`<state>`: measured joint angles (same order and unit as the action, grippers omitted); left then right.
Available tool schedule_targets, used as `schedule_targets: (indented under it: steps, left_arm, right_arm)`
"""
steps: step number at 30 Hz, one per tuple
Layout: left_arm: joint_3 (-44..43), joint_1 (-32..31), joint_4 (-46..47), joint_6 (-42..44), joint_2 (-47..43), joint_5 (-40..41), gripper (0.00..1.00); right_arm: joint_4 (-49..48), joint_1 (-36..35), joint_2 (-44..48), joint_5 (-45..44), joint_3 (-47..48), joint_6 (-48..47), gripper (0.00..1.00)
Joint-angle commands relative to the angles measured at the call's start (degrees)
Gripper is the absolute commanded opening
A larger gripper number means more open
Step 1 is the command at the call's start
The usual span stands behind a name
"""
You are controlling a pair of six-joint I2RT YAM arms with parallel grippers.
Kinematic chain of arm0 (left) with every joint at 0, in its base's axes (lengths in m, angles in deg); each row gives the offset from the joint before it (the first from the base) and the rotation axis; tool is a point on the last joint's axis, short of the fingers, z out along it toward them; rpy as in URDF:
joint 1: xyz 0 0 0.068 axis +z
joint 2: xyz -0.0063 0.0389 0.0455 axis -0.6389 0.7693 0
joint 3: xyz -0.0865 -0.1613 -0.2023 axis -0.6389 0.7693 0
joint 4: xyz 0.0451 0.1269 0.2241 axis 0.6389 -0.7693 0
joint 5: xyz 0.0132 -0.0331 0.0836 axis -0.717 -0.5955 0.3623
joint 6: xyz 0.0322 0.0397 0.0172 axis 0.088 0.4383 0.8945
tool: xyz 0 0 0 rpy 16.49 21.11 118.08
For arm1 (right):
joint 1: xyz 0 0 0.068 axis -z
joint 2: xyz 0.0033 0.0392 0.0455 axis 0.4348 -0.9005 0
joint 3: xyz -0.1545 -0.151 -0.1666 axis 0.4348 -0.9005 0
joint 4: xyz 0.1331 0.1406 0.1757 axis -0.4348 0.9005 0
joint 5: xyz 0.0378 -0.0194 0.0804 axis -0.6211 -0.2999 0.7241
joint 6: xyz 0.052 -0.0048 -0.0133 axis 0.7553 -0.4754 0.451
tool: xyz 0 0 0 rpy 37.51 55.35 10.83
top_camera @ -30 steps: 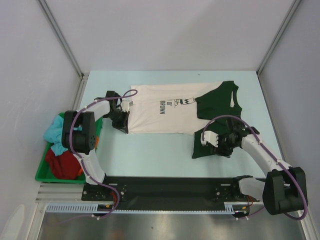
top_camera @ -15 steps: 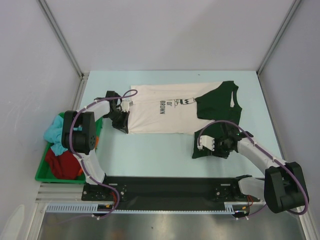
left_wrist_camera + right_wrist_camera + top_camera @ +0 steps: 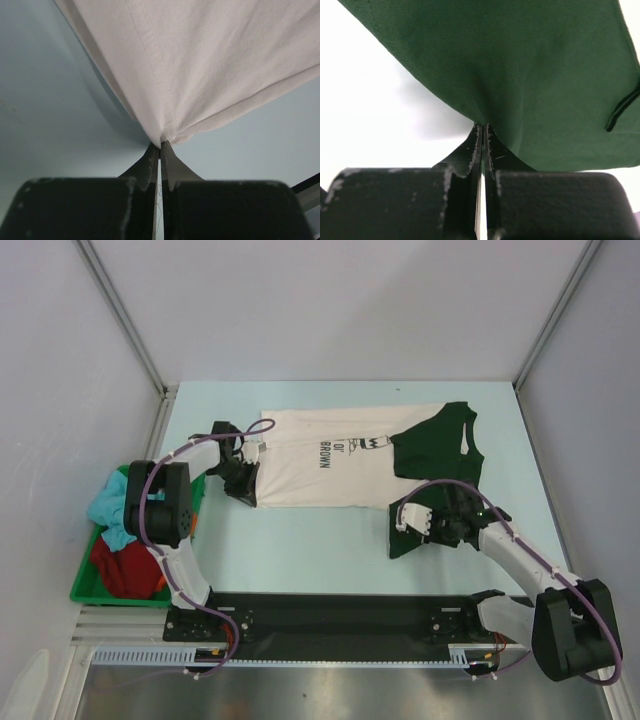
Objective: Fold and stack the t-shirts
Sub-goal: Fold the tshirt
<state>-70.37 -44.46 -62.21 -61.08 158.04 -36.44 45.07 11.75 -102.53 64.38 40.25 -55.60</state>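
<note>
1. Cream cloth: the cream t-shirt (image 3: 320, 478) lies spread flat at the middle of the tabletop (image 3: 300, 550). Its near left corner sits between the fingertips of the left hand (image 3: 243, 490).
2. The left hand is clamped shut on that corner. In the left wrist view the hem gathers to a point at the closed tips.
3. The dark green sleeves of the cream t-shirt lie at its right end. A near part of them reaches the right hand (image 3: 440, 527).
4. The right hand is pinched closed on an edge of the green cloth, which fans out from the tips in the right wrist view.
5. Count:
   - two hands;
   - one shirt on the tabletop;
   - one green bin (image 3: 80, 592) at the left.
6. The bin holds three bunched shirts: light blue (image 3: 108, 508), dark red (image 3: 125, 565) and orange (image 3: 197, 518).
7. Appearance: the cream shirt is smooth, with black lettering and a small drawing facing up. The green sleeves are plain and creased.
</note>
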Motion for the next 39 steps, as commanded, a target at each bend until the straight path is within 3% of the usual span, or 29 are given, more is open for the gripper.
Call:
schedule_targets:
  steps: [1,12,16,18,22,28,32,39]
  left_arm:
    - [0.5,-0.9,1.2,2.1,3.5,2.0,0.02]
    - [-0.4,-1.4,1.1,2.1,4.1,1.8,0.02]
    - [-0.6,-1.6,1.2,2.1,4.5,1.9,0.02]
    - [-0.9,-1.9,1.1,2.2,4.6,1.9,0.02]
    - [-1.2,-2.6,1.1,1.9,4.7,1.8,0.02]
    - [-0.9,-3.0,1.2,1.9,4.8,1.7,0.02]
    - [-0.4,-3.1,1.2,2.0,4.6,1.9,0.02]
    - [0.7,-3.4,1.4,2.2,3.9,3.0,0.02]
  right_arm:
    - [-0.5,-0.2,1.9,-0.5,4.0,1.2,0.00]
    - [-12.6,0.1,-10.0,-1.8,12.3,6.1,0.02]
    - [-17.9,0.3,-16.9,-7.4,16.8,10.7,0.39]
    - [-22.2,0.9,-17.1,-11.3,18.1,14.9,0.41]
    - [-18.6,3.5,-11.8,-7.8,20.0,16.7,0.44]
    - [-2.9,5.5,-0.7,2.3,14.5,5.7,0.43]
    - [7.8,6.4,-0.8,7.5,12.0,2.0,0.42]
    - [7.2,6.7,-7.7,8.9,12.5,1.3,0.45]
